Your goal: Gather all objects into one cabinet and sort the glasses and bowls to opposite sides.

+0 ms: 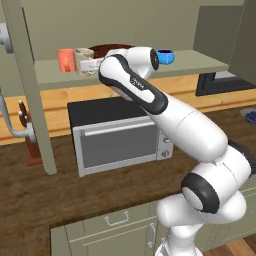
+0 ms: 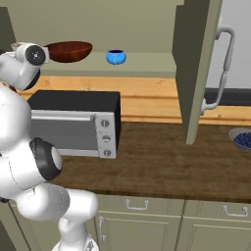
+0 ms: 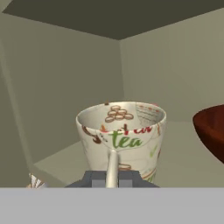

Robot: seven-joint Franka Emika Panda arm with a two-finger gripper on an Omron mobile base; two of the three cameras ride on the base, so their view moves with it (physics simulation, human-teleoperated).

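The arm reaches up and forward to the cabinet shelf (image 1: 200,64), its end effector (image 3: 112,178) clamped on the handle of the beige mug (image 3: 120,136), which stands upright between the orange tumbler (image 1: 65,60) and the red-brown bowl (image 2: 69,51).

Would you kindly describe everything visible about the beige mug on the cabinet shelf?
The beige mug looks like glazed ceramic, printed with "tea" in green and small brown motifs inside its rim. It stands upright on the pale green shelf, between the orange tumbler and the red-brown bowl, apart from the bowl. Its pale handle faces the gripper, whose fingers are shut on it.
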